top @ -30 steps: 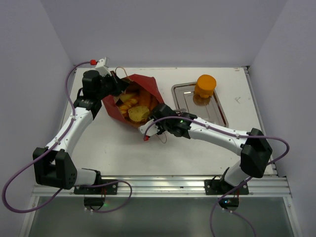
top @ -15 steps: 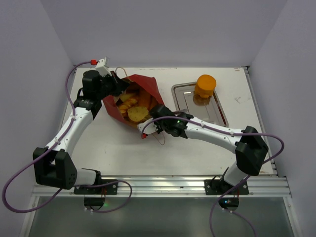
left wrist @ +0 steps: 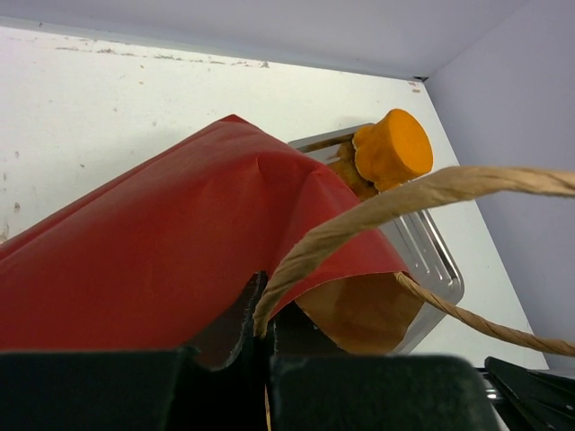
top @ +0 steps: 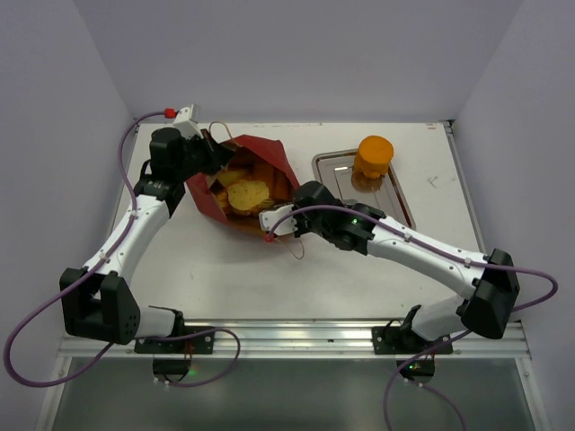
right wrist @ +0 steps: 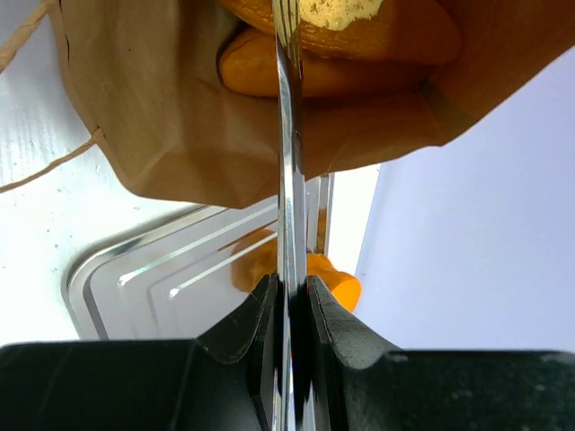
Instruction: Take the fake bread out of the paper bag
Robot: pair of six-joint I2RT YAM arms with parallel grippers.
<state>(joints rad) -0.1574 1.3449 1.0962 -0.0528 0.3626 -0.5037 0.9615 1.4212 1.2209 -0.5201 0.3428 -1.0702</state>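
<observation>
Left fingers are pinching the red paper bag; right fingers are clamping a shiny metal strip, tip cut off, orange toy bread ahead.

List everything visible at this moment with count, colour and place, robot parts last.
paper bag: one, red outside and brown inside, far left part of the table, mouth open.
fake bread: several, golden to orange, inside the bag; exact count hidden.
orange bread piece: one, on the tray's far end.
steel tray: one, shiny, right of the bag.
metal utensil: one, silver, seen edge-on, reaching into the bag; type unclear.
table: one, white.
left gripper: black, shut on the bag's rim beside a handle.
right gripper: black, shut on the utensil.
</observation>
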